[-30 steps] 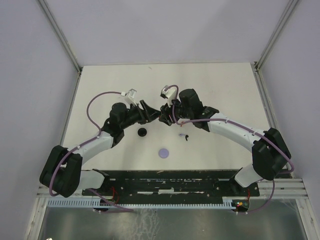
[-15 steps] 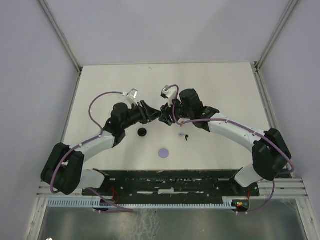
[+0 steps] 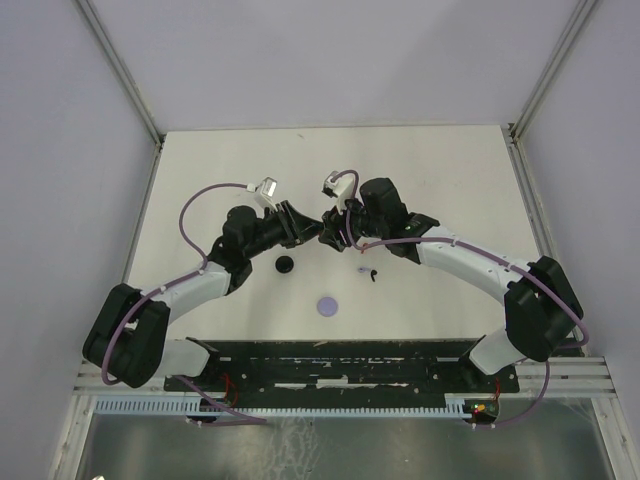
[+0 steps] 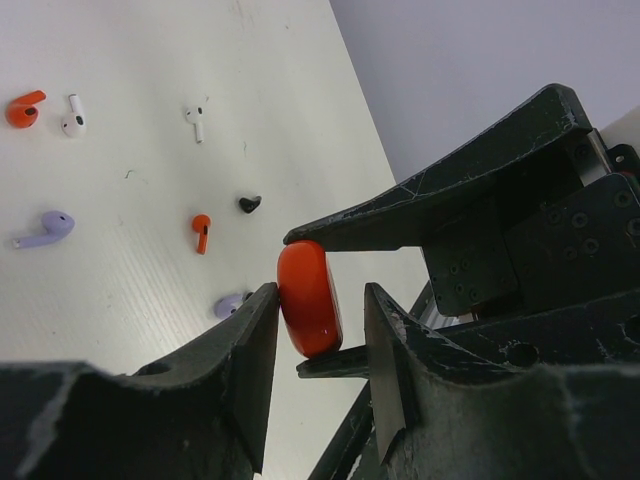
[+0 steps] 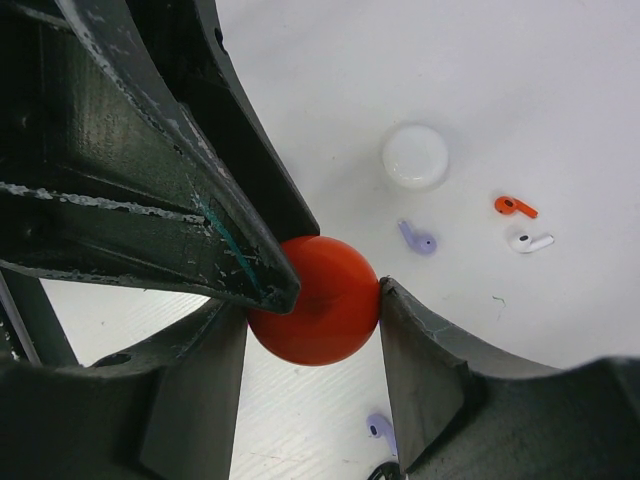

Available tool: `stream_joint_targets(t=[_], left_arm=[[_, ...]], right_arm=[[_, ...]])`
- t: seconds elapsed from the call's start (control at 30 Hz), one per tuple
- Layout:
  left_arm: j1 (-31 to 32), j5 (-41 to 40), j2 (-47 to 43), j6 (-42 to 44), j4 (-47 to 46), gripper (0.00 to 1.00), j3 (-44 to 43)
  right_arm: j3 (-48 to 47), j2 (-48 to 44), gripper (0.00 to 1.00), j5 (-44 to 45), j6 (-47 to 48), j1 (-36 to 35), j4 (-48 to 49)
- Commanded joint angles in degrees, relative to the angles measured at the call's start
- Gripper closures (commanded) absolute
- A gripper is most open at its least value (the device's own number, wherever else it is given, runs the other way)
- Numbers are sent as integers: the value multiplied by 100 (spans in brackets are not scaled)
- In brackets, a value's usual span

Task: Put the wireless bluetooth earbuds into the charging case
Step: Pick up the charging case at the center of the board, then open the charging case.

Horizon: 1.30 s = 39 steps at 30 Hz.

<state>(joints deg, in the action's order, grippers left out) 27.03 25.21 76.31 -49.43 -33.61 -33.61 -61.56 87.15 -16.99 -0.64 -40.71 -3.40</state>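
Right wrist, charging case [image 5: 318, 312] — pinched in right gripper [image 5: 313, 303]

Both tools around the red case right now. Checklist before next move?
1. Right tool grips red case: ok, contact on both sides.
2. Left tool closed on case: not ok, gap on one side.
3. Case lid open: cannot tell, no opening visible.
4. Matching red earbud located: ok, lying loose on table.
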Motion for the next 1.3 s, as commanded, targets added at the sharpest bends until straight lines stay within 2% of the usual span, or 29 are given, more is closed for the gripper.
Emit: stream_joint_targets(t=[0.0, 0.27, 0.3, 0.43, 0.53, 0.63, 0.73, 0.8, 0.9, 0.93, 0.97, 1.07, 1.27], left_arm=[[77, 284, 36, -308, -443, 54, -23], [111, 357, 83, -391, -562, 55, -15], [110, 361, 90, -409, -578, 58, -7], [125, 404, 144, -477, -685, 80, 3], [119, 399, 164, -489, -691, 86, -11], [121, 385, 158, -497, -692, 97, -8], [122, 360, 162, -505, -686, 97, -11], [125, 309, 155, -506, -668, 97, -6], [117, 161, 118, -458, -561, 97, -29], [112, 104, 104, -427, -497, 97, -50], [106, 58, 95, -381, -390, 97, -95], [72, -17, 99, -298, -246, 97, -208], [-32, -54, 184, -296, -239, 97, -341]], right_arm=[[-14, -216, 94, -94, -23, 39, 439], [-21, -198, 94, -146, -58, 54, 533], [-18, -192, 94, -146, -63, 51, 545], [-33, -181, 94, -159, -83, 58, 571], [-50, -175, 94, -164, -85, 61, 576], [-53, -184, 94, -164, -89, 58, 585], [-69, -189, 92, -149, -87, 59, 576], [-92, -199, 79, -112, -110, 68, 561], [-114, -263, 36, -33, -179, 84, 510], [-104, -335, 25, 6, -213, 102, 492], [-90, -405, 17, 88, -261, 113, 478], [-22, -709, 2, 409, -438, 191, 375], [30, -1235, 1, 1266, -732, 324, -191]])
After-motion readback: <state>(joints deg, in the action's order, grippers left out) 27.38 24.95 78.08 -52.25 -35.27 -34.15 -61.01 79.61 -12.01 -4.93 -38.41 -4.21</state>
